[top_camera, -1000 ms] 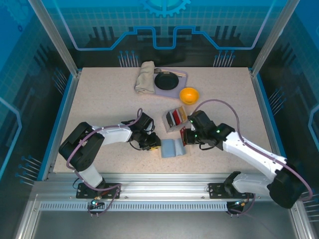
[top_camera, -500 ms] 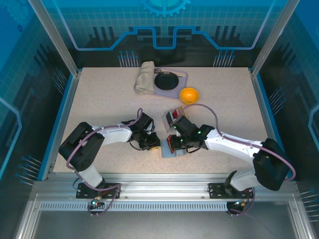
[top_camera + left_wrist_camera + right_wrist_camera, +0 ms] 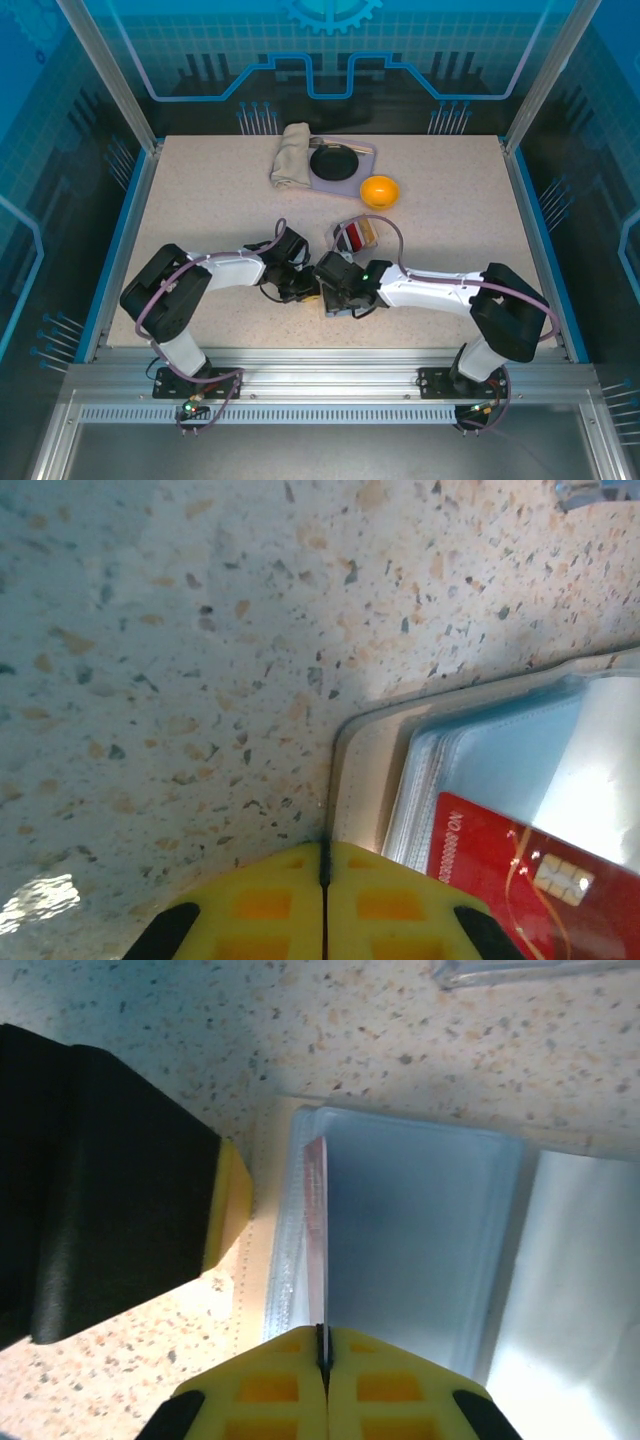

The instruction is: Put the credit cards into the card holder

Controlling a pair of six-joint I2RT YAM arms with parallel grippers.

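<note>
Early going, I'd say: the right gripper's (image 3: 322, 1338) jaws pinch a red credit card (image 3: 316, 1230) edge-on into the open card holder (image 3: 420, 1230) near the tabletop's (image 3: 200, 200) front, the left gripper's (image 3: 323, 858) jaws closed at its edge, other cards (image 3: 347, 237) waiting in the grey box (image 3: 368, 228).

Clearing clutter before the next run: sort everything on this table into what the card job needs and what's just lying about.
Job:
- card holder
- red card
- more cards in the grey box

Lying about:
- folded cloth
- black round dish on a grey mat
- orange bowl
</note>
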